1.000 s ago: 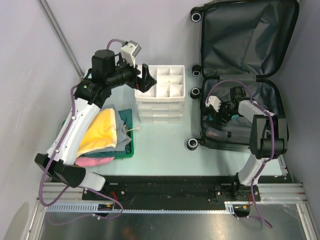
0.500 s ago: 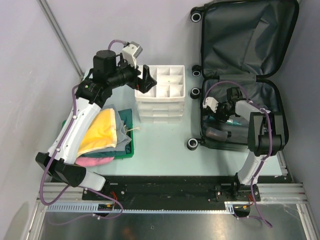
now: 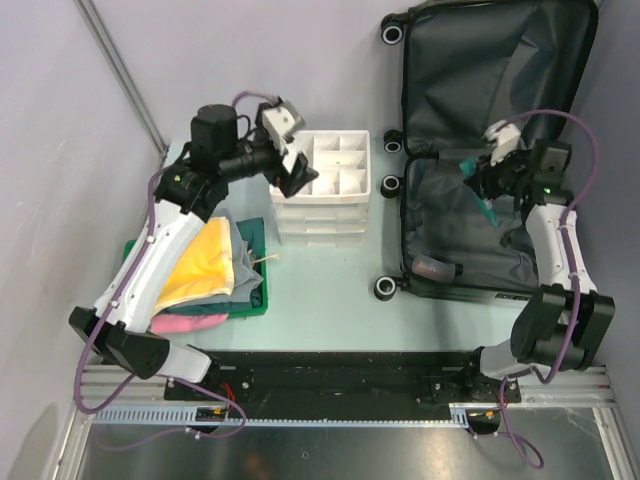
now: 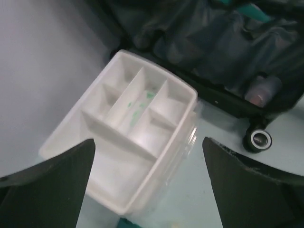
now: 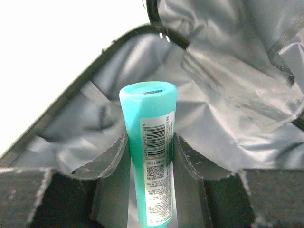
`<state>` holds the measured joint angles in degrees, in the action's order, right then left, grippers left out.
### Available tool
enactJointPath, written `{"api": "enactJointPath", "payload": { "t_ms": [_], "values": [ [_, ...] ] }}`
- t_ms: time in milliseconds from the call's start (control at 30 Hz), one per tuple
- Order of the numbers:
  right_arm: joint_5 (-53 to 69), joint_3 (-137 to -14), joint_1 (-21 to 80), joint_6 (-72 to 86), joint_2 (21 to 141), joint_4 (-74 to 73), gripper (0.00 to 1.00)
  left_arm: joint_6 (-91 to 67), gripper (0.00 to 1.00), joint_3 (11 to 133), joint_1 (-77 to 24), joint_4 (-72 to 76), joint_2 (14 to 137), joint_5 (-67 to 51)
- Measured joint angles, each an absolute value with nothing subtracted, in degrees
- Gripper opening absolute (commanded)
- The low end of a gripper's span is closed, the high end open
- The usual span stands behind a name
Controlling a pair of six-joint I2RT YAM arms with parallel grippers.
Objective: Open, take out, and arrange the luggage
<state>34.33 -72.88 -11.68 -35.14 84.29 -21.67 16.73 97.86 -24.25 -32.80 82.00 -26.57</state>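
My right fingers [image 5: 111, 164] pinch a teal tube [image 5: 149, 142] over the open luggage [image 3: 500, 70], which lies at the top view's upper right. My left fingers [image 4: 47, 190] gape wide, empty, near the white drawer box [image 4: 137, 118].

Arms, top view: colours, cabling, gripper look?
Both are alike: white link shells, black joint housings, and a purple cable looping along each. The left arm and right arm each carry a white camera block at the wrist. The left gripper and right gripper have black, wedge-shaped fingers.
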Motion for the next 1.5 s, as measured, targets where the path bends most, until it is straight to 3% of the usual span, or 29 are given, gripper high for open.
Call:
{"api": "enactJointPath", "payload": {
  "t_ms": [200,467,700,900,1300,1500],
  "values": [
    [47.9,-73.7,-13.4,-3.4,79.8,-15.4,0.0,44.3,0.97,86.3,-33.0,-31.0,74.8,-34.1],
    [56.1,-70.9,-3.5,22.1,78.6,-17.5,0.0,80.8,0.96,73.1,-46.7,-30.0,69.6,-38.2],
    [56.4,-61.3,3.2,40.9,76.9,-18.6,0.0,95.1,0.96,65.0,-55.6,-20.4,69.3,-36.0],
    [56.5,-53.6,4.4,53.1,72.7,-16.9,0.0,99.7,0.89,63.3,-59.2,-15.0,71.2,-34.1],
    [58.6,-51.3,6.9,59.2,69.6,-11.5,0.0,102.5,0.63,67.2,-61.6,-12.0,82.3,-31.0],
    [59.0,-50.8,7.2,59.4,68.8,-11.3,0.0,102.4,0.31,69.8,-61.6,-12.4,85.1,-29.8]
  ]
}}
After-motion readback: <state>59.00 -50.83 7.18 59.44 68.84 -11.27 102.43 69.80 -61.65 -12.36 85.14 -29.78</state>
